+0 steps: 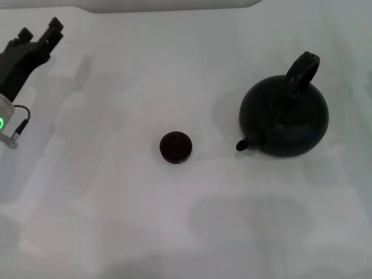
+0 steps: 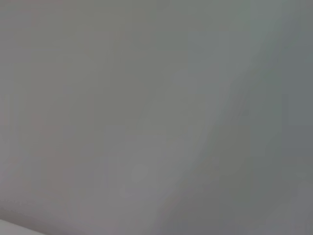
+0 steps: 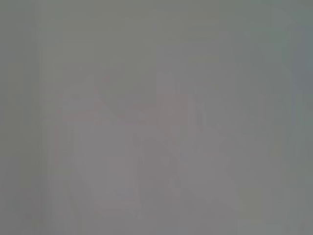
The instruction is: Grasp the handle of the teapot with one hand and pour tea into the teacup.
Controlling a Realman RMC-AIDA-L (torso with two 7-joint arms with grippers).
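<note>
Head view, teapot: the round matte black teapot (image 1: pixel 285 123) stands upright on the white table (image 1: pixel 186 226), on the right side.
Head view, handle: the thick arched handle (image 1: pixel 302 71) rises over the pot's top, free of any gripper.
Head view, spout: the short spout (image 1: pixel 243 144) points toward the robot's left, at the teacup.
Head view, teacup: the small low black teacup (image 1: pixel 175 147) sits near the table's middle, close to the spout tip but apart from it.
Head view, left gripper: the black left gripper (image 1: pixel 36 39) with a green light on its wrist hangs at the far left edge, well apart from cup and pot, holding nothing; its fingers are spread.
Head view, right gripper: out of sight.
Left wrist view: only a plain grey-white surface.
Right wrist view: only a plain grey surface.
</note>
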